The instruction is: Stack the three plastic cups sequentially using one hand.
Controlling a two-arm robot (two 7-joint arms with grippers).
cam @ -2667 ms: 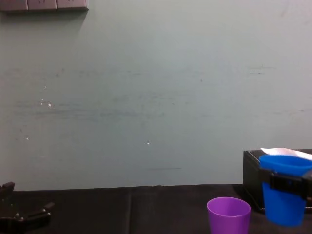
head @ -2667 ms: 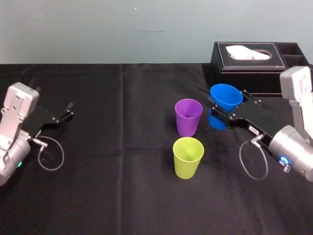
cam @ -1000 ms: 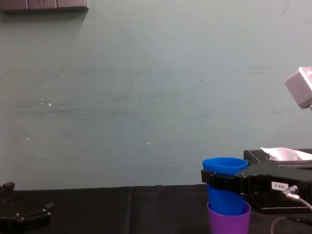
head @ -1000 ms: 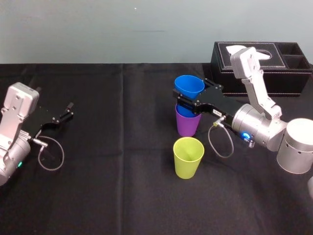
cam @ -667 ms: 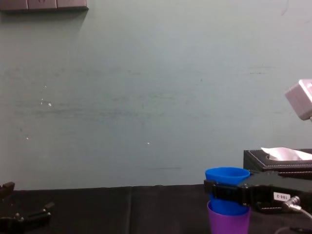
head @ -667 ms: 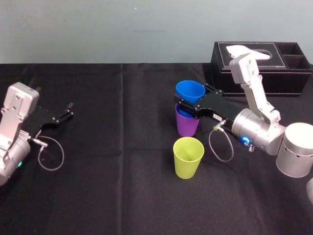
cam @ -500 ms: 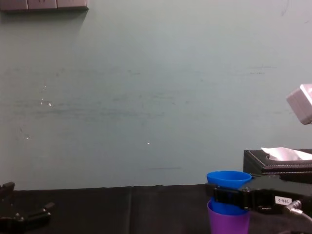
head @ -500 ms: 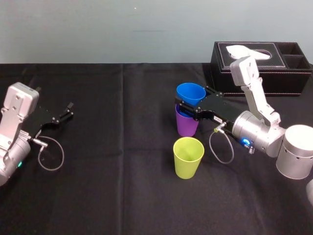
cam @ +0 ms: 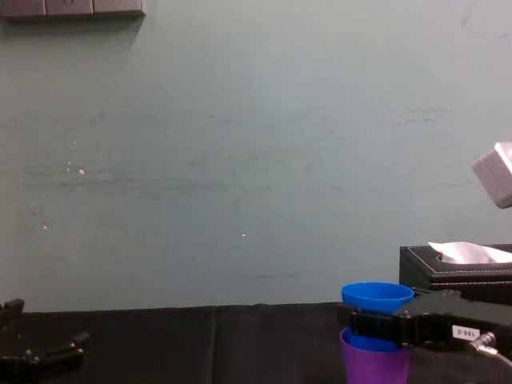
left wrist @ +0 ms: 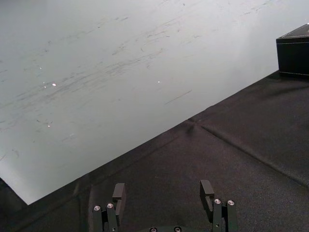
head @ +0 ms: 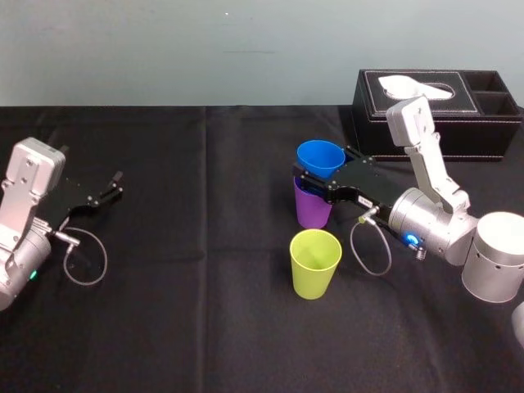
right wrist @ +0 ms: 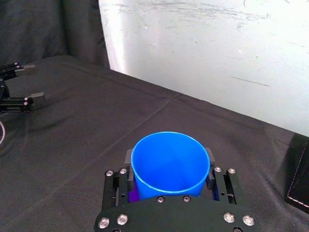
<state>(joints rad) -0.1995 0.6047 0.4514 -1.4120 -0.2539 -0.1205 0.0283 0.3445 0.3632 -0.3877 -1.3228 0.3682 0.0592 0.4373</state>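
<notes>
Right tool (head: 322, 172) is clamped on the blue cup (head: 320, 155), gripping its sides just below the rim. Blue cup is upright, with its lower part sunk inside the purple cup (head: 312, 213). Purple cup stands on the black desk (head: 205, 311), right of centre. Yellow-green cup (head: 314, 264) stands alone just in front of the purple one, nearer the robot, not touching it. Black tissue box (head: 426, 123) sits at the desk's far right rear, behind the right arm. Left tool (head: 113, 187) is parked over the desk's left side, fingers wide apart, empty, well apart from the cups.
</notes>
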